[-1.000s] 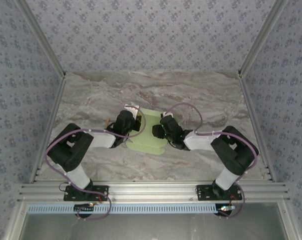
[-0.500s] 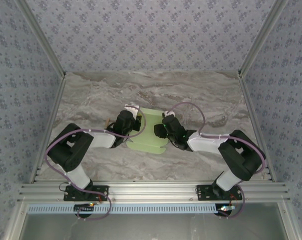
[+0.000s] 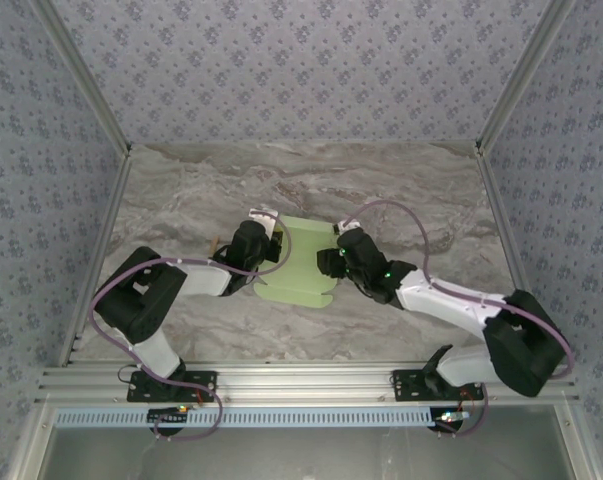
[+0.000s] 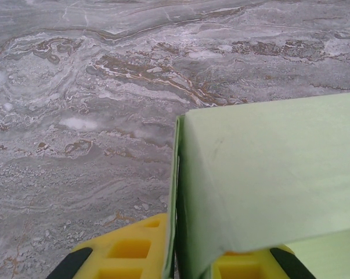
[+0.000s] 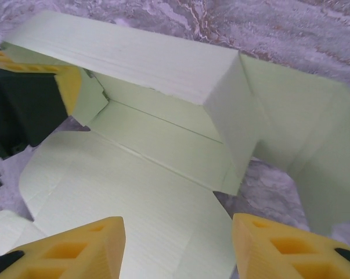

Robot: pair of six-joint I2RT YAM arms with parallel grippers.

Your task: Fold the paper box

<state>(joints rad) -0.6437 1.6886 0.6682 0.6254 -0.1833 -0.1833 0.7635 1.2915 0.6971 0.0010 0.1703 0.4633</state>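
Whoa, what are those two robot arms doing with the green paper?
They are folding a paper box out of pale green card on the marble table. The left arm has its jaws pinched shut on a raised flap at its side of the card. The right arm is at the other side with its jaws open, gripping nothing. One long wall stands up, but much of the card lies flat, so the box is only partly folded.

The paper box [image 4: 267, 186] runs off the right edge and partly covers the left hand [image 4: 183, 258].
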